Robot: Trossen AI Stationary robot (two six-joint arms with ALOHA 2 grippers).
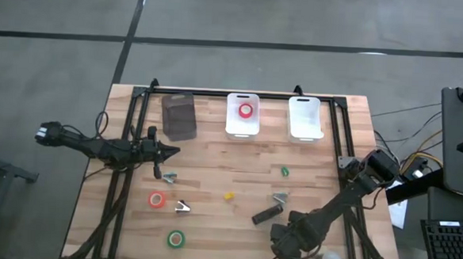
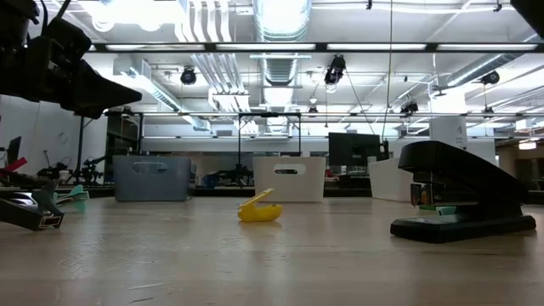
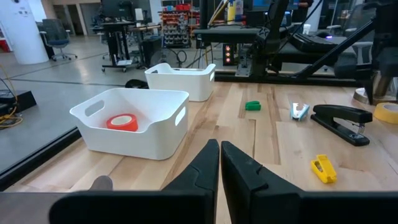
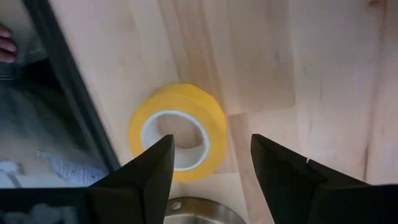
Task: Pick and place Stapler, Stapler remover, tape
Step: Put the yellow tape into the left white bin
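Lying flat on the table [image 4: 323, 68] near its front edge, the yellow tape [image 4: 177, 126] sits under the right claw [image 4: 211, 171], fingers apart. The stapler [image 1: 266, 215] lies nearby. The left claw [image 3: 221, 168], closed, waits farther back.

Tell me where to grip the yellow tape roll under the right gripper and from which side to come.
Grip the yellow ring-shaped tape roll across its band, coming straight down from above. It lies flat on the wooden table with its open centre facing up, beside the table's dark edge rail. The right gripper hangs open over it, so one finger could probably drop into the hole and the other outside the wall.
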